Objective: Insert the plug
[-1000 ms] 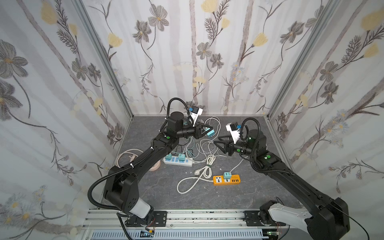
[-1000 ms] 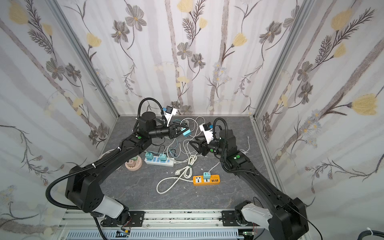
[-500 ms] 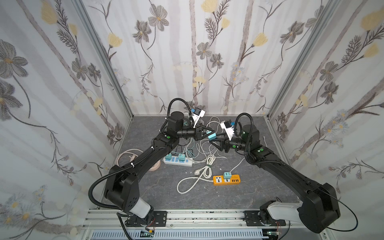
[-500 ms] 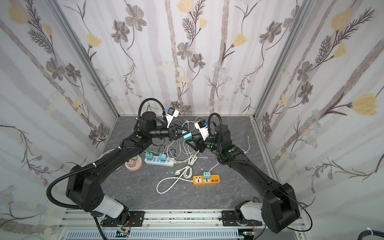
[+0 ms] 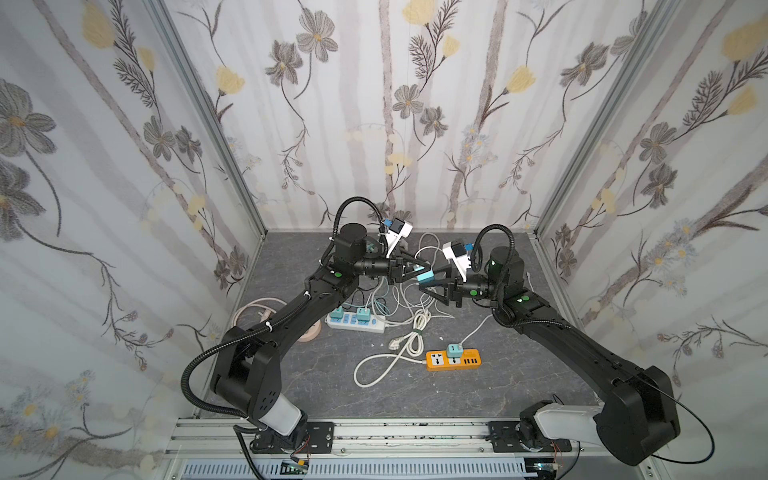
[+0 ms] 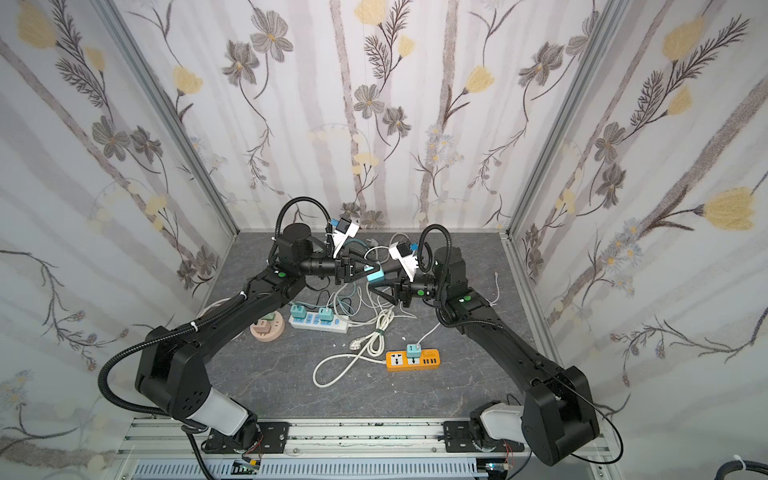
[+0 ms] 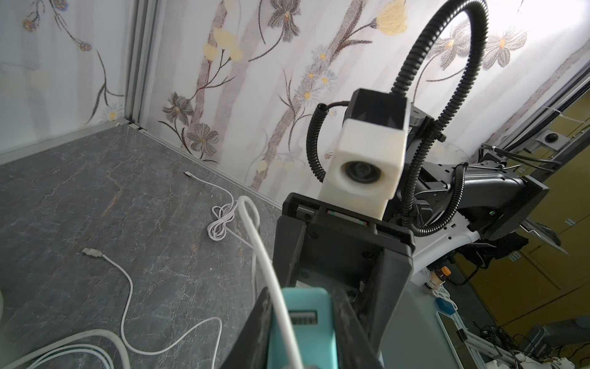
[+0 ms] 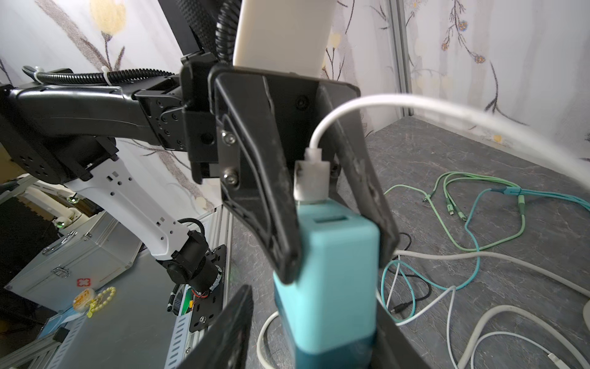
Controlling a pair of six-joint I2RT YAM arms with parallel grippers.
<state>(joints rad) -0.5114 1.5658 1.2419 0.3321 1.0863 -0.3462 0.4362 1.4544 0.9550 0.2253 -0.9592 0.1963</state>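
The teal plug (image 8: 329,265) is held in the air above the back of the surface (image 5: 498,374), clear of every socket. A white cable (image 8: 351,105) is seated in its top face. The left claw (image 5: 422,270) is clamped on the plug's two sides. The right claw (image 5: 428,280) faces it with jaws partly spread, straddling the plug's lower end; a gap shows on one side, and contact on the other cannot be told. Below lie a white power strip (image 5: 355,322), an orange power strip (image 5: 453,360) and loose cords.
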